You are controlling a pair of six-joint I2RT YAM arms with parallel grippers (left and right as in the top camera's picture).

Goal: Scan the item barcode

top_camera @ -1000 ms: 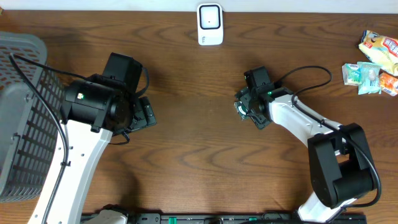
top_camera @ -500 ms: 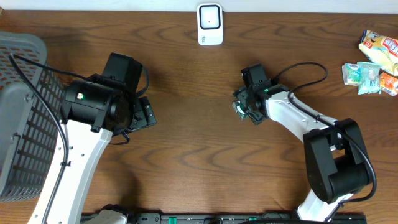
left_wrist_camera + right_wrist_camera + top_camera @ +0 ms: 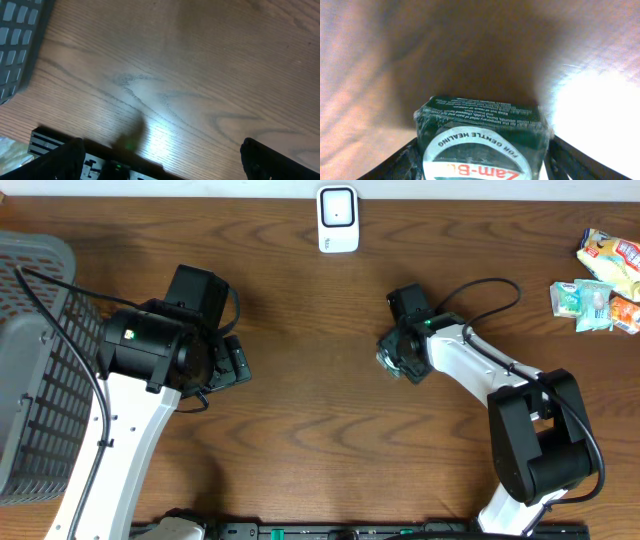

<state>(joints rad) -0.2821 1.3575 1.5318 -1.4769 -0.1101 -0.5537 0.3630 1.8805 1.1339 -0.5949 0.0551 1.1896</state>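
Overhead, the right claw (image 3: 392,360) has drawn its jaws in around the green balm box (image 3: 386,358), just 3 o'clock of the middle of the tabletop (image 3: 300,450), with the scanner (image 3: 338,218) at 12 o'clock. The left wrist view shows the left claw (image 3: 165,160) spread wide over bare wood, holding nothing. In the right wrist view the fingers (image 3: 395,162) hug the box's sides, though whether they grip yet I cannot tell; pickup seems underway.

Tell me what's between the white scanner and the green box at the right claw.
Nothing: only bare wood tabletop lies between the white scanner and the green box. The overhead view shows that stretch clearly.
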